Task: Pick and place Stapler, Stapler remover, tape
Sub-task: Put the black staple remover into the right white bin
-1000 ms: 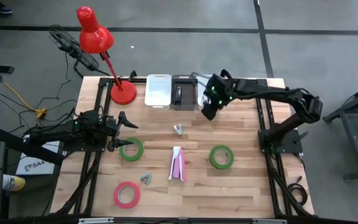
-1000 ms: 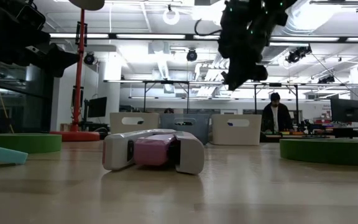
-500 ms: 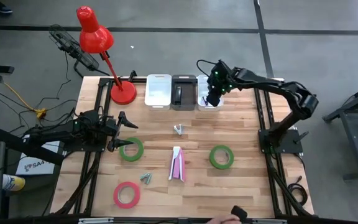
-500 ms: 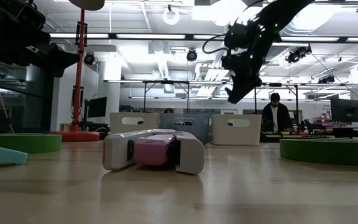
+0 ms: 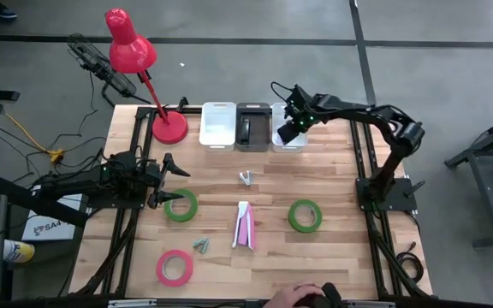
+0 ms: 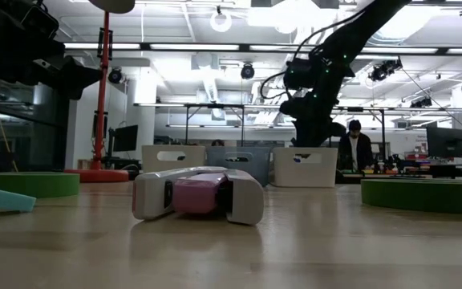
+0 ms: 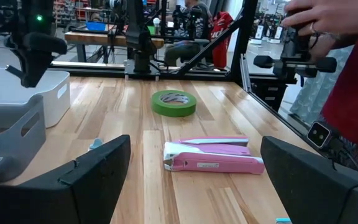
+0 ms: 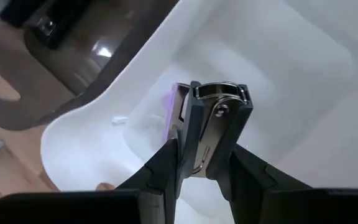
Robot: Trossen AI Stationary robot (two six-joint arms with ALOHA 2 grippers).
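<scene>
My right gripper (image 5: 286, 128) is at the table's far edge, over the right white bin (image 5: 291, 144), shut on a staple remover (image 8: 213, 121) of grey metal with a purple grip. My left gripper (image 5: 172, 181) waits open at the table's left, just beyond a green tape roll (image 5: 181, 206). Lying flat on the table are a second green roll (image 5: 305, 216), a pink roll (image 5: 174, 267) and the pink-and-white stapler (image 5: 244, 226). Two more staple removers (image 5: 246, 178) (image 5: 200, 245) lie loose on the table. My right gripper pinches the staple remover between its two fingers (image 8: 166, 163), one on each side of it. Its metal end with the rivet (image 8: 220, 107) sticks out past the fingertips. The fingers slant down from above into the white bin. I cannot tell whether the remover touches the bin's floor.
Three bins stand in a row at the far edge: white (image 5: 217, 126), dark grey (image 5: 252, 127) with a dark object inside, and the right white one. A red desk lamp (image 5: 169, 127) stands at the far left corner. A person's hand (image 5: 298, 297) is at the near edge.
My right gripper, holding the staple remover, has moved toward the far edge and down, from above the table in front of the bins into the right white bin, tipping as it went. A person's hand has come in at the near edge.
</scene>
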